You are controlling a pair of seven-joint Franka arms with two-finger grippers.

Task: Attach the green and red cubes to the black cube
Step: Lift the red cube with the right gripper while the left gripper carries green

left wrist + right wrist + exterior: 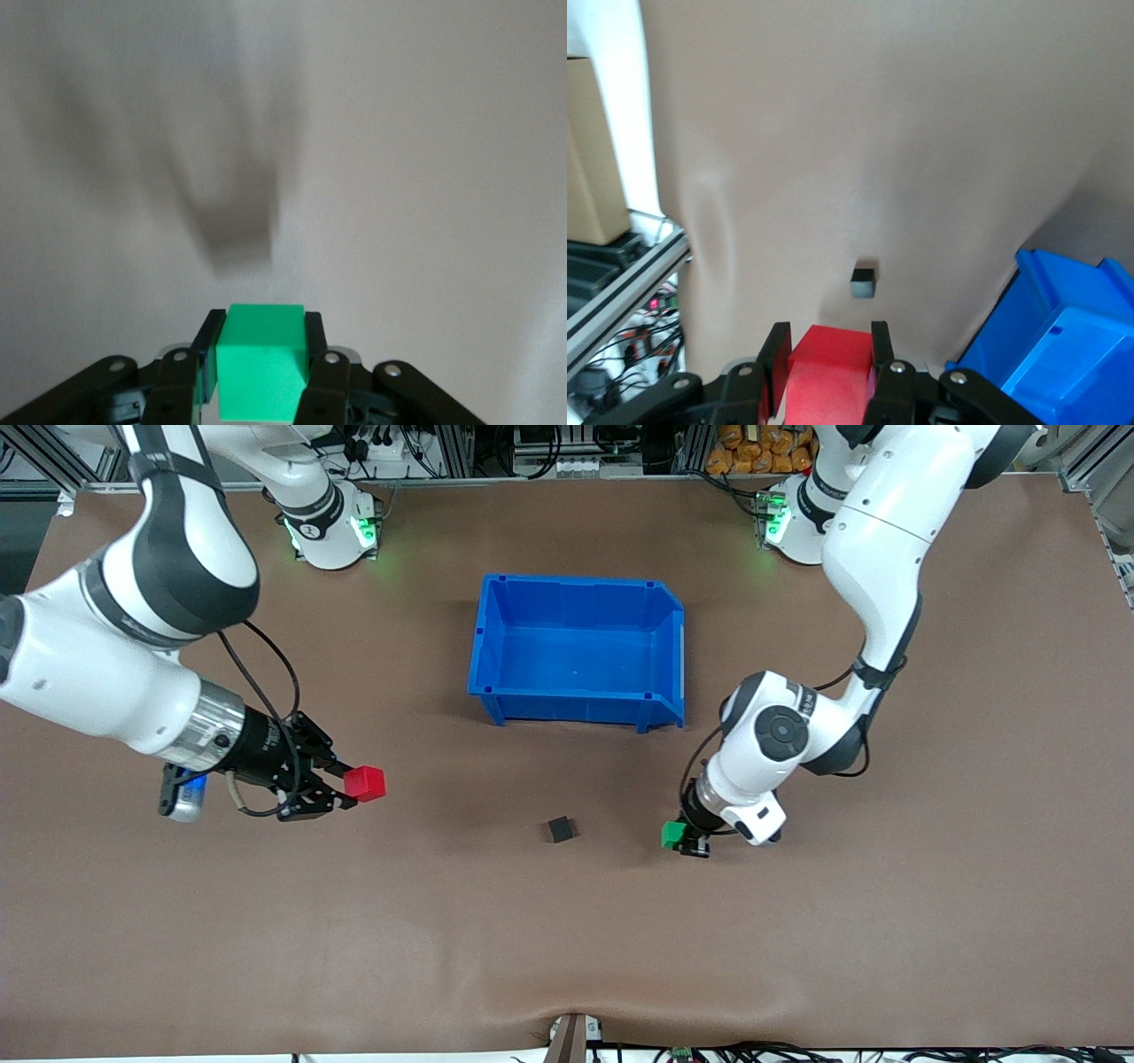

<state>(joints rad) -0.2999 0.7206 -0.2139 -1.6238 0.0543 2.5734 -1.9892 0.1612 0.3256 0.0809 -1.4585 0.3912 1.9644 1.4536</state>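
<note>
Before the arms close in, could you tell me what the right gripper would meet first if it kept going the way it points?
Probably the black cube: it sits ahead of the right gripper and its red cube, though height is unclear.

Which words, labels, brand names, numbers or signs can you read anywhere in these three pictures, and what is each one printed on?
None can be read.
Red cube, green cube, black cube: plain faces, no print.
Blue bin: no label visible.
Dark band on the right arm's wrist: faint marking, too small to read.
Left arm's joint cover: a round moulded mark, no letters legible.
</note>
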